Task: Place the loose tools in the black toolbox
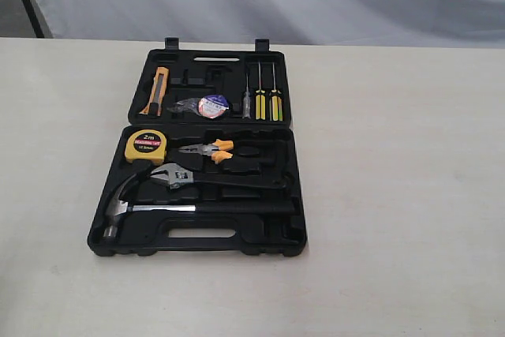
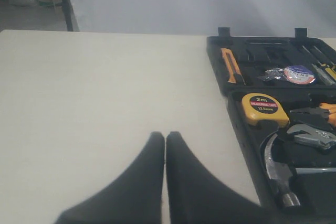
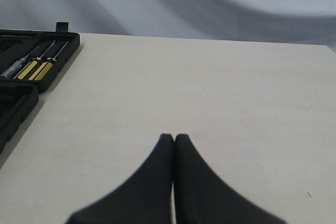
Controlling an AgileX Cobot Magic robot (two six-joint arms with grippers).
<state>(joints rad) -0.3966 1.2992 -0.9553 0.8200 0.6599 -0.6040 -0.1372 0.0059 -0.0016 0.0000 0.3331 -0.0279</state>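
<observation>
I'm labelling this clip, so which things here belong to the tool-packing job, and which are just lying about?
Job: claw hammer, adjustable wrench, tape roll, all already lying in the black toolbox.
Not the job: yellow tape measure, orange-handled pliers, orange utility knife, screwdrivers, also in the case.

Matt black plastic toolbox [image 1: 268,244], shiny steel hammer [image 1: 158,208], glossy tape roll [image 1: 213,104], smooth matt table [image 1: 394,195], perhaps laminate.
</observation>
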